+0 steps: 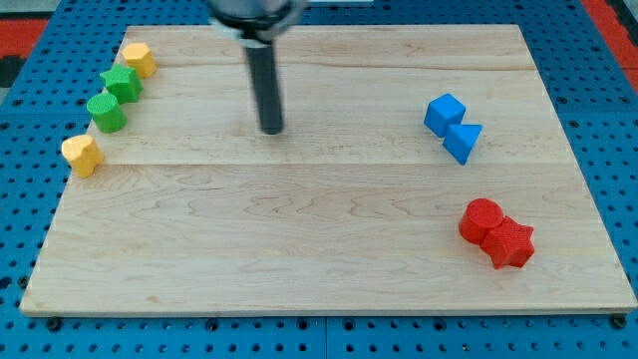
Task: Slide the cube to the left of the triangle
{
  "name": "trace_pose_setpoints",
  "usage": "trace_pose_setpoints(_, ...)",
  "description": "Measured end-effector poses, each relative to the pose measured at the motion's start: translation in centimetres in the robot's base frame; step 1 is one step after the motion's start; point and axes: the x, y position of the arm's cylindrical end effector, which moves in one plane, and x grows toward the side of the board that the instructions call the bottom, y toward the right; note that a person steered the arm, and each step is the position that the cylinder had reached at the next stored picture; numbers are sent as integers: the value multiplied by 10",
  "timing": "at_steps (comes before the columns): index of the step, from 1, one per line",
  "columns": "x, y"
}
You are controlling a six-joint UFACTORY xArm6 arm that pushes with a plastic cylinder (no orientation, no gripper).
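Note:
A blue cube (444,113) sits at the view's right on the wooden board (299,229). A blue triangle (463,141) touches it just below and to its right. My tip (271,129) is on the board in the upper middle, well to the left of both blue blocks, with bare wood between.
A red cylinder (481,220) and a red star (512,243) touch at the lower right. At the left edge stand a yellow block (139,59), a green star (122,83), a green cylinder (106,111) and another yellow block (82,154).

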Motion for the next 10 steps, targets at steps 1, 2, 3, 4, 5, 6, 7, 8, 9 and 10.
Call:
trace_pose_setpoints(1, -18, 63)
trace_pose_setpoints(2, -56, 108)
trace_pose_setpoints(3, -81, 181)
trace_pose_setpoints(4, -69, 247)
trace_pose_setpoints(5, -32, 244)
trace_pose_setpoints(6, -11, 206)
trace_pose_setpoints(7, -13, 168)
trace_pose_setpoints(8, -39, 171)
trace_pose_setpoints(9, -39, 157)
trace_pose_setpoints(10, -17, 146)
